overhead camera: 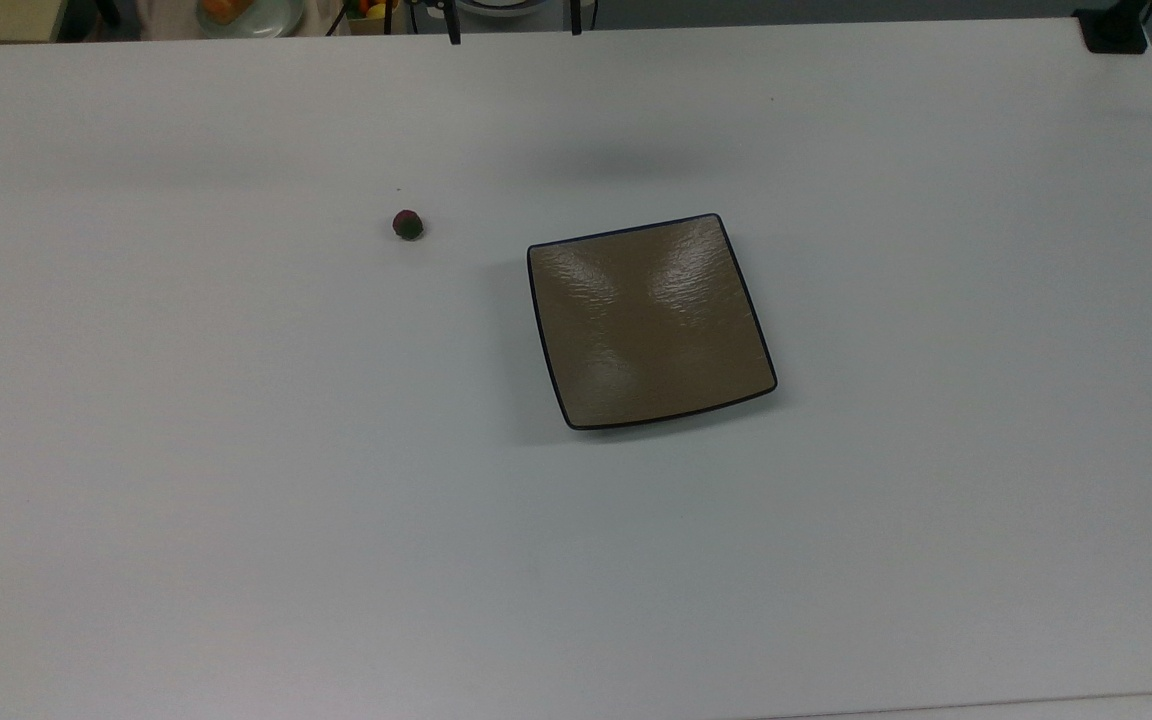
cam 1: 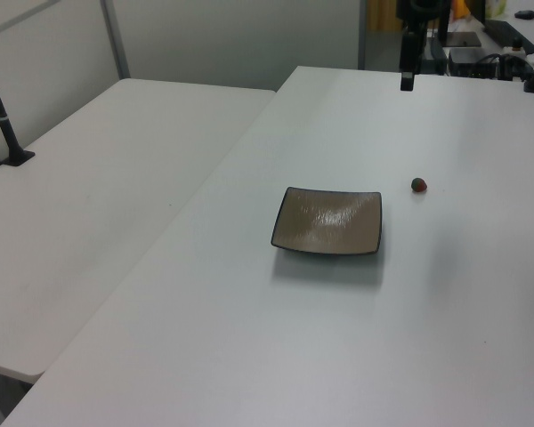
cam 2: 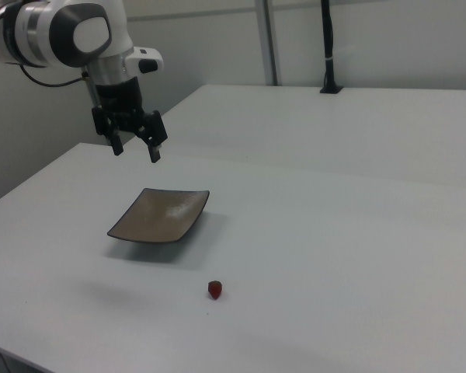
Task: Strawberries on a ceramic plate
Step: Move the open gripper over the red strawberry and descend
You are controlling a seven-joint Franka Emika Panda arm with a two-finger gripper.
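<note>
Bare ceramic plate (overhead camera: 650, 322) on white table (overhead camera: 236, 500), strawberry (overhead camera: 408, 225) apart beside it, gripper (cam 2: 136, 146) aloft, fingers spread.

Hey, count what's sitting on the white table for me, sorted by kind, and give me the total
Strawberries: 1, dark red with a green cap, lying on the table apart from the plate
Ceramic plates: 1, square, tan-brown, nothing on it
Total: 2

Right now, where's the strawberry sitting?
The strawberry lies on the bare white table, apart from the ceramic plate, toward the top view's upper left of it.
</note>
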